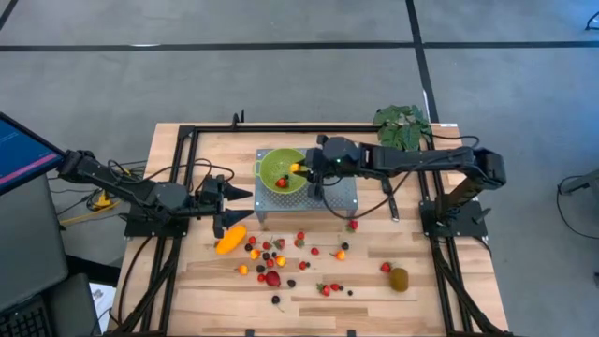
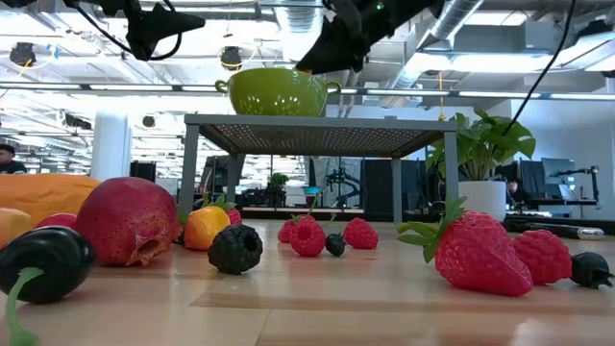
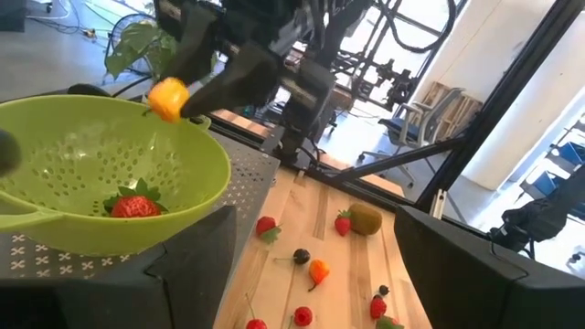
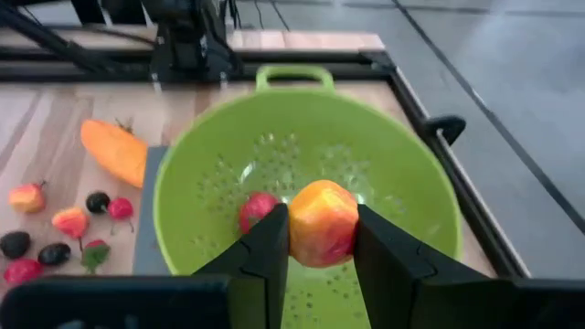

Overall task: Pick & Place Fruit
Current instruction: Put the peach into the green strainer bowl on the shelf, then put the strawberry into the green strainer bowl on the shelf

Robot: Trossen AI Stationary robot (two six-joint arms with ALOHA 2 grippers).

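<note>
Right gripper holds a small orange fruit over the colander, ready to drop it in.

The left gripper point(image 1: 227, 204) waits at the left with fingers apart and empty, just beside the long orange-yellow fruit point(image 1: 230, 240). The green colander point(image 1: 282, 170) stands on a perforated metal stand point(image 1: 342, 198), one strawberry point(image 4: 259, 209) inside. The right gripper point(image 4: 320, 239) is clamped on the small orange fruit point(image 4: 322, 222). Most berries point(image 1: 301, 241) lie scattered on the near table, the kiwi point(image 1: 400, 278) at the right.
</note>
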